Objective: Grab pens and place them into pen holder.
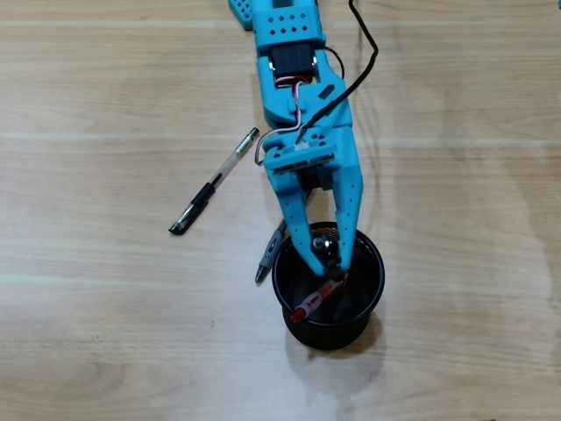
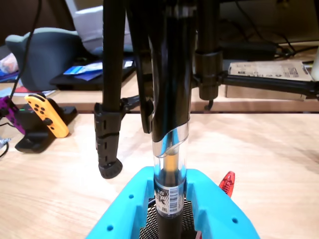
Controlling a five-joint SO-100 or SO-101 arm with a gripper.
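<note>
In the overhead view the blue arm [image 1: 302, 105] reaches down the picture from the top edge, and its gripper [image 1: 331, 267] hangs over the open mouth of the holder [image 1: 372, 294], a round black cup standing on the wooden counter [image 1: 105, 333]. The 2 fingertips sit inside the ring of the rim, close together around a dark, shiny thing. A red pen [image 1: 316, 301] lies slanted inside the holder, its red tip toward the lower left rim and its upper end right at the fingertips; whether the fingers touch it cannot be told from above. In the wrist view the blue fingers [image 2: 130, 204] stand close on either side of a clear pen [image 2: 169, 199] with a barcode label, which rises upright between them. They look closed on it, with black mesh showing beneath. The red pen's tip [image 2: 227, 183] pokes up just right of the fingers there. In the overhead view a grey pen [image 1: 268, 254] lies on the counter just left of the holder, partly under the arm, its lower tip beside the rim. A clear pen with black ends [image 1: 213, 182] lies slanted farther left, well apart from the gripper. Beyond the counter in the wrist view stand black tripod legs [image 2: 109, 99] and an orange game controller [image 2: 47, 115].
</note>
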